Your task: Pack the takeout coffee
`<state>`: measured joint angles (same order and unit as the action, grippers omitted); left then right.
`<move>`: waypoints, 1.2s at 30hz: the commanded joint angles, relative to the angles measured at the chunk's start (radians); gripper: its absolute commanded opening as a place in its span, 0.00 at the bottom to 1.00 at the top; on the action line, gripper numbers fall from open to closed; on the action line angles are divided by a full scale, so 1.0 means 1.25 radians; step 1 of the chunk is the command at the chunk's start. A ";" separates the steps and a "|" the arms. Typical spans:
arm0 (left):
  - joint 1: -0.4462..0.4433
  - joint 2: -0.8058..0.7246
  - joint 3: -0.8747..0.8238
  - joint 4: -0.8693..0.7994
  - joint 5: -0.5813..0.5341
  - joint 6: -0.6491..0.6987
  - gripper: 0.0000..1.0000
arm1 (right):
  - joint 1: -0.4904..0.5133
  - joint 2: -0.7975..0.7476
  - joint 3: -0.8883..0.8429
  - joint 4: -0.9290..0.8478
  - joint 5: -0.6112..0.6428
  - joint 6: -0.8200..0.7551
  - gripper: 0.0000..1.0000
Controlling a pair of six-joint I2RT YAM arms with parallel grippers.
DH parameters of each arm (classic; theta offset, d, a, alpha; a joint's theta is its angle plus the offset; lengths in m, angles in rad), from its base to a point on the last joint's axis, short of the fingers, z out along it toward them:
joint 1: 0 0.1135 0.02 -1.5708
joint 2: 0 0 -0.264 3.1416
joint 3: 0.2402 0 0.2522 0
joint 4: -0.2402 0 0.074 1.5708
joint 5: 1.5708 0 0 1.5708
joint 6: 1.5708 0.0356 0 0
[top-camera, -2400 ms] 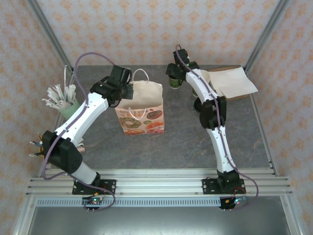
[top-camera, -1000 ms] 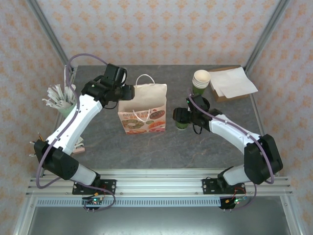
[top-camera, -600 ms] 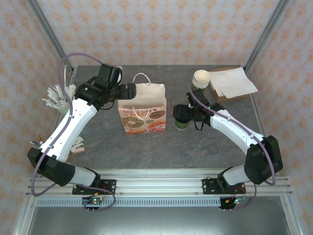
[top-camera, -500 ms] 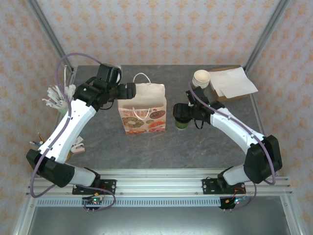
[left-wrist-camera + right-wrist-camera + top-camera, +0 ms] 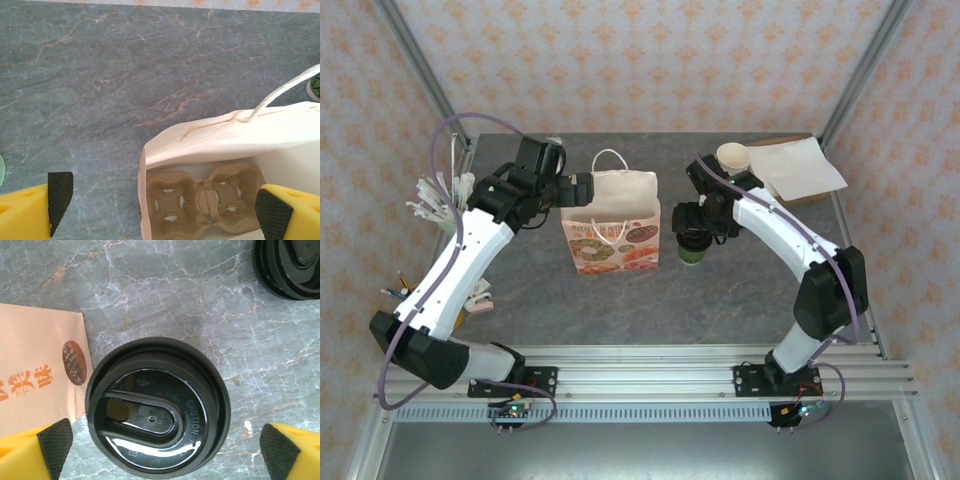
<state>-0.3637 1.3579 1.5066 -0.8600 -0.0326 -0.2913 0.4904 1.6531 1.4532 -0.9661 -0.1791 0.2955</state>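
right claw spread wide, hanging straight over the upright lidded cup. bag stands just left of it, mouth up.

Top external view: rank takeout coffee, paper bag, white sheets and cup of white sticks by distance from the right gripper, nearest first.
1. takeout coffee: directly below the right gripper, mid-table.
2. paper bag: just to the gripper's left.
3. white sheets: back right corner.
4. cup of white sticks: far left edge, beyond the bag.
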 commanded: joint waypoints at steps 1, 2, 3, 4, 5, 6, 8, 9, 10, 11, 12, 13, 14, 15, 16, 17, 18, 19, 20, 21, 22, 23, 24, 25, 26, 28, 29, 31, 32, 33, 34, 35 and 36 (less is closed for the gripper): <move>0.010 -0.016 -0.003 -0.002 -0.009 -0.007 1.00 | 0.004 0.020 0.025 -0.051 -0.027 -0.002 0.99; 0.011 -0.018 0.004 -0.011 0.000 -0.007 1.00 | 0.004 0.024 0.028 -0.049 -0.035 -0.004 0.99; 0.015 -0.022 0.008 -0.024 0.005 -0.010 1.00 | 0.004 0.031 0.035 -0.052 -0.043 -0.010 0.99; 0.017 -0.030 0.009 -0.035 0.010 -0.013 1.00 | 0.004 0.038 0.041 -0.058 -0.049 -0.015 0.99; 0.021 -0.042 0.009 -0.050 0.017 -0.019 1.00 | 0.004 0.046 0.049 -0.067 -0.050 -0.021 0.99; 0.024 -0.055 0.008 -0.064 0.023 -0.030 1.00 | 0.004 0.052 0.054 -0.072 -0.046 -0.025 0.99; 0.023 -0.083 0.001 -0.088 0.030 -0.055 1.00 | 0.004 0.054 0.055 -0.074 -0.034 -0.032 0.99; 0.024 -0.098 -0.009 -0.093 0.027 -0.070 1.00 | 0.004 0.055 0.056 -0.074 -0.031 -0.036 0.99; 0.023 -0.117 -0.026 -0.093 0.023 -0.083 1.00 | 0.004 0.058 0.055 -0.076 -0.027 -0.042 0.99; 0.023 -0.134 -0.046 -0.086 0.017 -0.084 1.00 | 0.003 0.063 0.054 -0.080 -0.024 -0.047 0.99; 0.023 -0.147 -0.061 -0.074 0.011 -0.076 1.00 | 0.004 0.066 0.052 -0.081 -0.025 -0.053 0.99; 0.023 -0.157 -0.074 -0.057 0.005 -0.054 1.00 | 0.004 0.069 0.048 -0.080 -0.027 -0.056 0.99; 0.024 -0.162 -0.076 -0.043 0.004 -0.011 1.00 | 0.003 0.069 0.042 -0.071 -0.038 -0.055 0.99; 0.026 -0.159 -0.070 -0.026 0.017 0.045 1.00 | 0.003 0.068 0.041 -0.064 -0.044 -0.055 0.99; 0.032 -0.152 -0.058 -0.013 0.045 0.115 1.00 | 0.004 0.066 0.039 -0.060 -0.045 -0.050 0.99; 0.045 -0.134 -0.035 -0.010 0.087 0.183 1.00 | 0.003 0.066 0.041 -0.059 -0.038 -0.046 0.99; 0.056 -0.112 -0.007 -0.015 0.126 0.238 1.00 | 0.004 0.067 0.043 -0.060 -0.033 -0.046 0.99; 0.066 -0.087 0.027 -0.018 0.162 0.299 1.00 | 0.004 0.067 0.044 -0.060 -0.031 -0.046 0.99; 0.077 -0.060 0.054 -0.014 0.205 0.362 1.00 | 0.004 0.067 0.044 -0.059 -0.033 -0.044 0.99; 0.088 -0.035 0.077 -0.017 0.259 0.420 1.00 | 0.004 0.067 0.044 -0.059 -0.034 -0.042 0.99; 0.100 -0.004 0.105 -0.031 0.329 0.490 0.98 | 0.004 0.068 0.044 -0.058 -0.037 -0.040 0.99; 0.111 0.033 0.138 -0.054 0.394 0.565 0.95 | 0.004 0.069 0.045 -0.058 -0.038 -0.040 0.99; 0.112 0.064 0.165 -0.084 0.441 0.635 0.94 | 0.003 0.070 0.047 -0.059 -0.037 -0.040 0.99; 0.112 0.102 0.201 -0.121 0.470 0.704 0.92 | 0.003 0.072 0.050 -0.059 -0.037 -0.039 0.99; 0.114 0.140 0.240 -0.153 0.481 0.762 0.90 | 0.003 0.073 0.052 -0.060 -0.036 -0.039 0.99; 0.114 0.198 0.291 -0.182 0.462 0.835 0.89 | 0.004 0.073 0.056 -0.062 -0.033 -0.035 0.99; 0.114 0.223 0.312 -0.182 0.442 0.861 0.88 | 0.003 0.074 0.058 -0.062 -0.032 -0.035 0.99; 0.114 0.258 0.329 -0.155 0.420 0.898 0.85 | 0.003 0.074 0.058 -0.060 -0.031 -0.033 0.99; 0.114 0.272 0.329 -0.134 0.422 0.915 0.84 | 0.005 0.076 0.058 -0.060 -0.031 -0.031 0.99; 0.114 0.286 0.331 -0.121 0.428 0.924 0.83 | 0.004 0.076 0.058 -0.059 -0.033 -0.030 0.99; 0.114 0.302 0.339 -0.116 0.440 0.931 0.81 | 0.004 0.078 0.057 -0.058 -0.034 -0.029 0.99; 0.114 0.318 0.350 -0.120 0.454 0.935 0.78 | 0.004 0.079 0.057 -0.058 -0.035 -0.028 0.99; 0.114 0.329 0.363 -0.129 0.466 0.936 0.76 | 0.004 0.079 0.056 -0.056 -0.036 -0.027 0.99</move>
<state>-0.2272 1.7485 1.9007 -1.0050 0.4934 0.7731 0.4904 1.7439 1.4906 -1.0252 -0.2333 0.2508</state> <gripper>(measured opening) 0.770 0.993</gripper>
